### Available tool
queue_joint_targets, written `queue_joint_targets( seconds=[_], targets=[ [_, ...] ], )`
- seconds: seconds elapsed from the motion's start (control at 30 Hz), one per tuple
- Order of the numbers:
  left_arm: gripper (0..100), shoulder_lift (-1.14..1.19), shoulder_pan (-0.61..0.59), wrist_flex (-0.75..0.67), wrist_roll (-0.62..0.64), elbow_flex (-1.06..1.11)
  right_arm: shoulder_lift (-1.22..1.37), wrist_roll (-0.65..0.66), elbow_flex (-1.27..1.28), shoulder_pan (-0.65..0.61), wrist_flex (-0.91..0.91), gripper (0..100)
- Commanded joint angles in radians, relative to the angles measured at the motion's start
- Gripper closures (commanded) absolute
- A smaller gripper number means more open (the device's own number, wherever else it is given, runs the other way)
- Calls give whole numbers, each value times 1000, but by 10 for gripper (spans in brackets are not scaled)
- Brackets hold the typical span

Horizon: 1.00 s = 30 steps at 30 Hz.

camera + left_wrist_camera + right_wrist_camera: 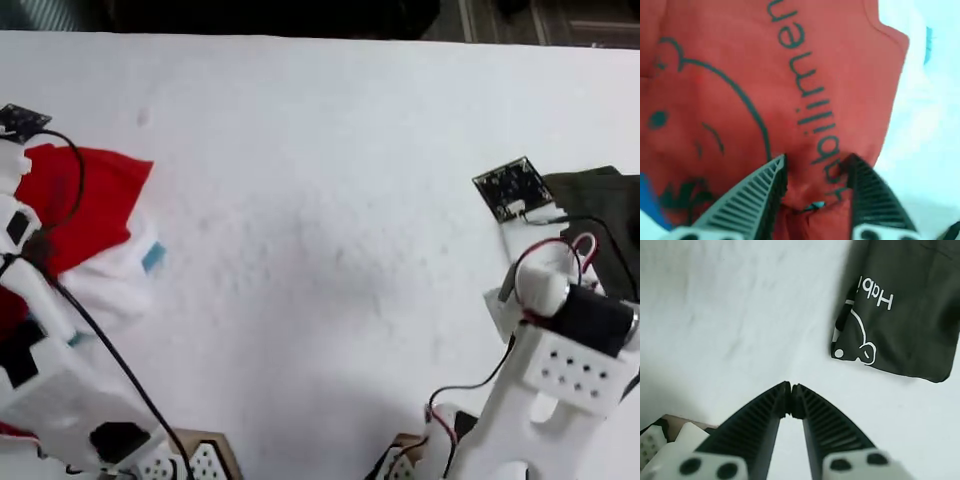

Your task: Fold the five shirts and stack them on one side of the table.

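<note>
Three shirts show plainly. At the table's left edge the red shirt (90, 205) lies on top of a white shirt (125, 280), which sticks out from under it toward the middle. The step in hand looks like finishing the red shirt's fold on that pile.

To do it well, take the cloth near its edge rather than mid-panel. Catch every layer of the fold in one pinch, and lift only enough to clear the white one so the pile does not drag.

Your left gripper (817, 162) stands about half open. Its fingers straddle a raised ridge of red cloth by the printed lettering, with the tips down at the fabric. I cannot tell if they press on it, and nothing is clamped yet.

The bare table (330, 200) lies between the arms. Your right gripper (791, 390) has its jaws closed tip to tip on nothing, above the table. It sits near the folded dark shirt (905, 315) at the right edge without touching it. That shirt will likely need carrying across to the pile.
</note>
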Motion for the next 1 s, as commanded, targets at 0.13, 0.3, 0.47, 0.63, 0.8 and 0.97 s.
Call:
queue_joint_targets(
  seconds=[0.13,0.3,0.47,0.63,0.8,0.97],
  targets=[
    [981,24,13,37,-8,-201,-114,3,-3,4,5,981],
    [978,24,12,115,2,-494,-145,3,-3,4,5,981],
    [978,24,35,115,46,-769,-148,3,-3,4,5,981],
    [978,24,119,117,255,-1071,-142,3,-3,1,5,981],
    [979,24,272,118,356,-1347,-142,9,-3,4,4,981],
    [980,-18,513,118,362,-1355,-140,9,-3,4,4,981]
  ],
)
